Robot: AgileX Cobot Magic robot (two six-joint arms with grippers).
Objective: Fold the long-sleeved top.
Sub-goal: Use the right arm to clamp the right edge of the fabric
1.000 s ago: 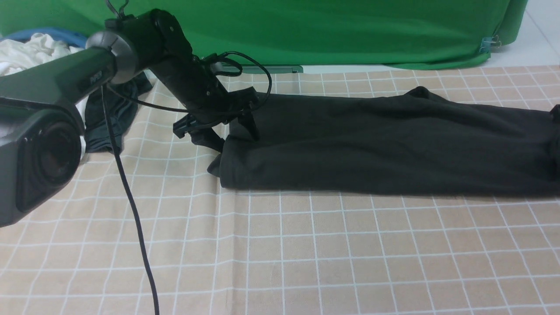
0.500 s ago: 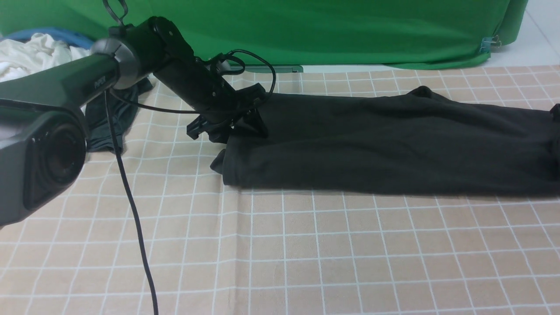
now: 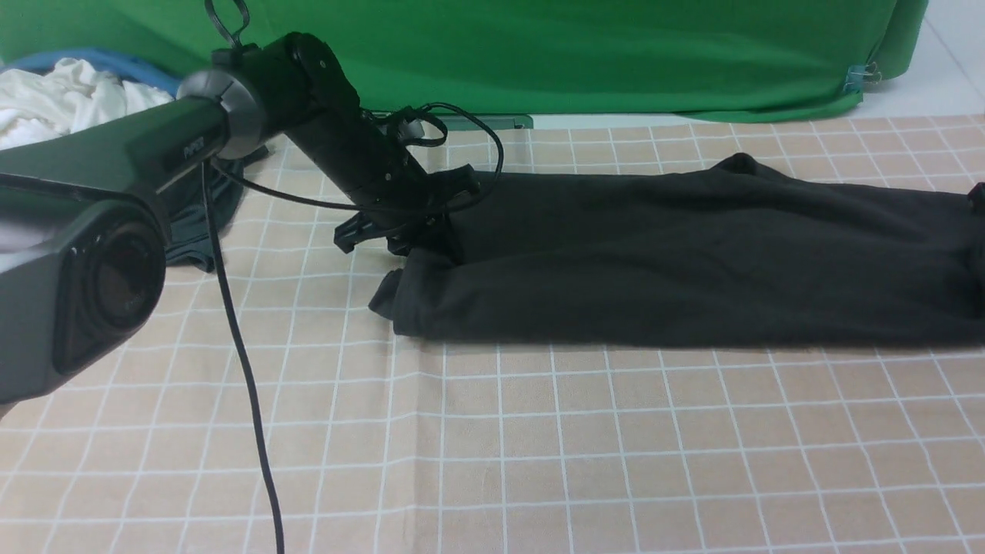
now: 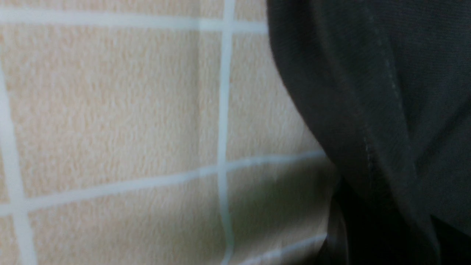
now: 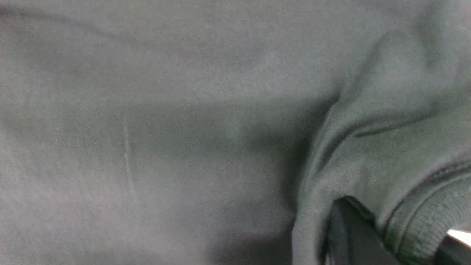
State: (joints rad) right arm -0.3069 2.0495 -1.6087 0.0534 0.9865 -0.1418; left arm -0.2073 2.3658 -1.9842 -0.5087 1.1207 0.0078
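Gripping one end of the garment for the next fold looks to be the step in hand. In the front view the long-sleeved top (image 3: 692, 254) lies as a long black band on the checked worktop (image 3: 539, 446), running from the middle out to 3 o'clock. The left hand (image 3: 419, 242) sits at the band's 9 o'clock end, closed tight, with the cloth there drawn up into it, so I judge it has hold of the top. The right hand (image 3: 977, 231) is only a dark shape at the 3 o'clock edge; I cannot tell how it stands. A grey garment (image 3: 188, 223) and a white cloth (image 3: 61, 100) lie apart toward 10 o'clock.

The left wrist view shows a stitched hem (image 4: 368, 147) running over bare checks into the dark beneath the camera.

The right wrist view is filled with black fabric, bunched by a ribbed edge (image 5: 415, 228).

The next move probably calls for lifting this end clear and carrying it without losing the layers.
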